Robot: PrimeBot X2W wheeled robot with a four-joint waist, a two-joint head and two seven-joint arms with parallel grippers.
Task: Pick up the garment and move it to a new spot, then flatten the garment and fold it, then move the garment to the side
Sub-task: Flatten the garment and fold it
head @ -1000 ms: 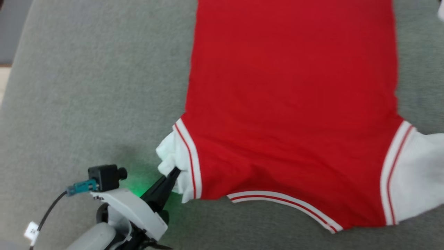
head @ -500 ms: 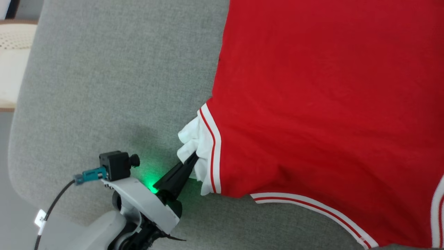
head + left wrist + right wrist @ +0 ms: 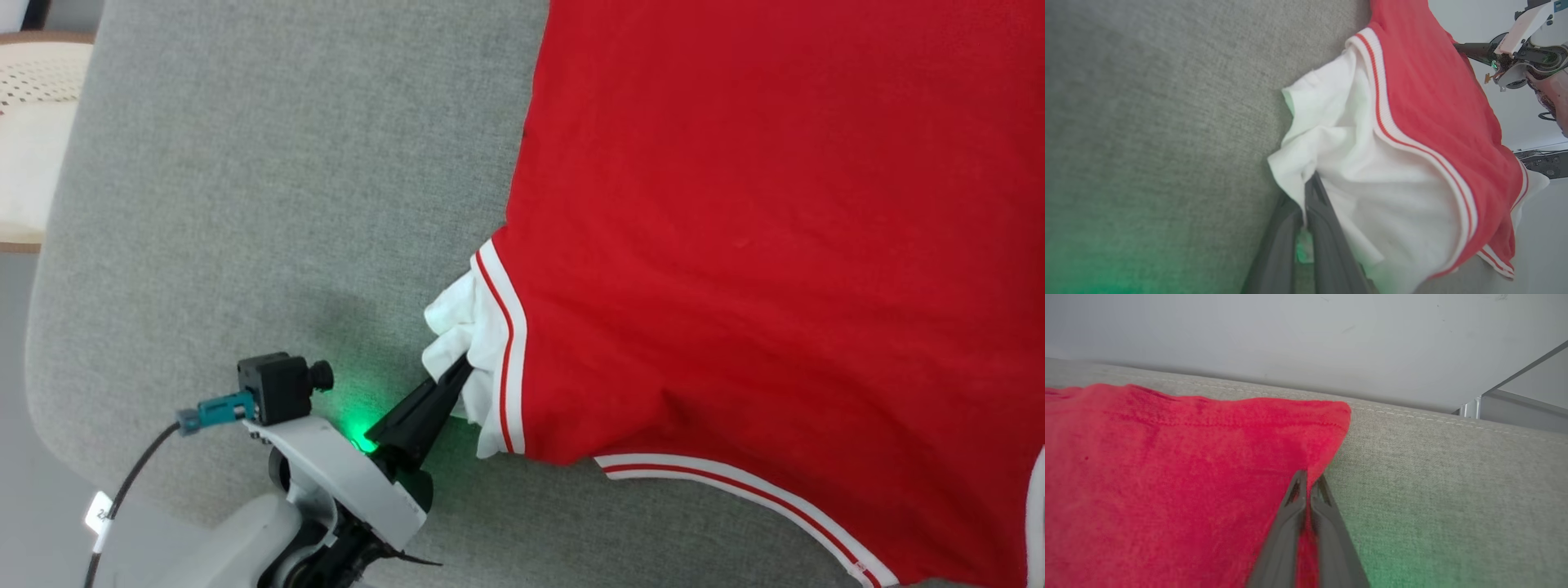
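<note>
The garment (image 3: 735,245), bright red with white sleeves and striped trim, lies spread on a grey cushion (image 3: 286,204). My left gripper (image 3: 462,369) is at the lower left of the head view, shut on the bunched white sleeve (image 3: 457,327). In the left wrist view the two dark fingers of that gripper (image 3: 1309,179) pinch a fold of the sleeve (image 3: 1355,171). In the right wrist view my right gripper (image 3: 1308,475) is closed on the red edge of the garment (image 3: 1167,477), close to a hem corner (image 3: 1341,410). Far across the cloth, the right gripper (image 3: 1457,45) also appears in the left wrist view.
A cream perforated seat (image 3: 33,122) stands past the cushion's left edge, with grey floor (image 3: 16,457) below it. Behind the cushion's back seam (image 3: 1412,414) is a pale wall (image 3: 1290,335). A metal frame (image 3: 1515,396) stands at the right.
The head camera has swung, so the whole picture has shifted right. My left gripper keeps the same hold on the white sleeve, and the cloth lies the same.
</note>
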